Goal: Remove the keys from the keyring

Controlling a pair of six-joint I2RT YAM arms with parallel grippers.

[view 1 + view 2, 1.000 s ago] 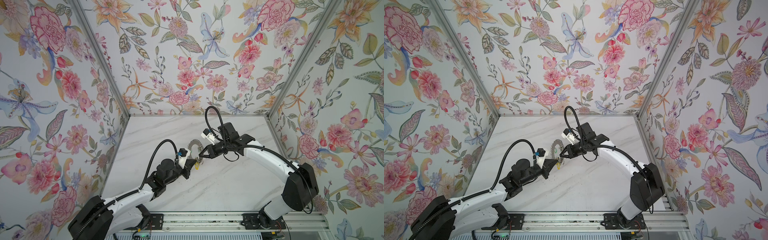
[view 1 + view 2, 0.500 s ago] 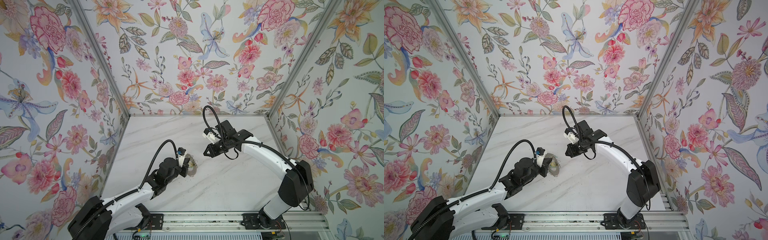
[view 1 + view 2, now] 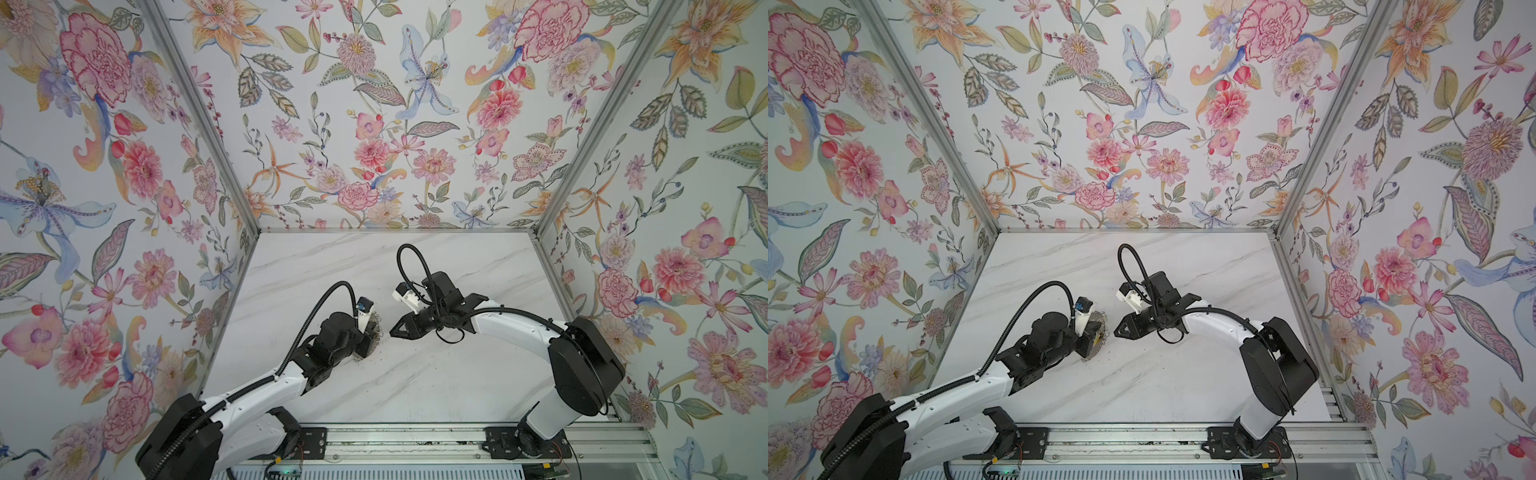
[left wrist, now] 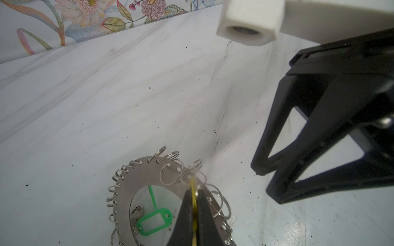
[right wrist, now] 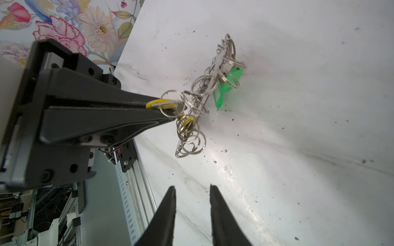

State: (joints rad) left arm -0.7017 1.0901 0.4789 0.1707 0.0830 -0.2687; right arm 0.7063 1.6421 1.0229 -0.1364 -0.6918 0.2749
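Left end effector (image 4: 195, 213) clenched on yellow tag (image 5: 155, 102), keyring (image 4: 149, 170) tilted lower centre; right end effector (image 5: 193, 191) parted, empty — green-tagged key (image 4: 153, 221) risks snagging among loops.

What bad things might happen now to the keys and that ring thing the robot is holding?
1. The left gripper pinches only the thin yellow tag, so the keyring may slip out and drop.
2. The green tag dangling inside the keyring might snag on the wire loops.
3. The right gripper, jaws apart and empty, may grab a loop instead.
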